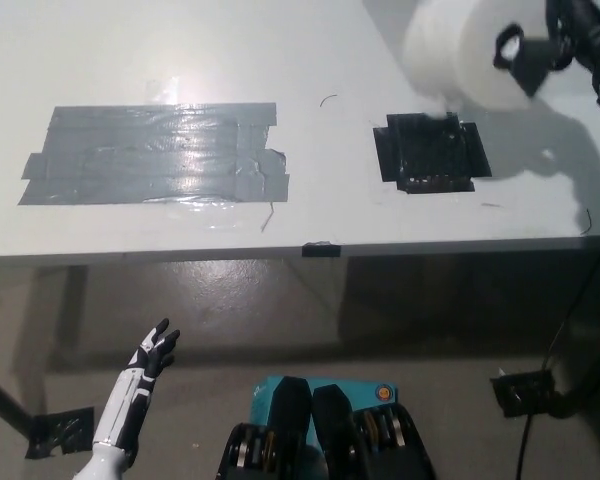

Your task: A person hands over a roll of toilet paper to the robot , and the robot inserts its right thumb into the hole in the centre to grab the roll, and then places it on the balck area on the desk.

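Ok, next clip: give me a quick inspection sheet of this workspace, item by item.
Surface: white desk, mostly bare.
Job's things: toilet paper roll held above the desk's far right; black area unoccupied.
Clutter: large grey tape patch on the desk's left; small black tab at the front edge.
Hands: right hand shut on the roll, one finger in its hole; left hand resting low, below the desk, fingers apart.
Cables: black cable hanging at right.
Surroundings: grey floor, black tape piece lower left.
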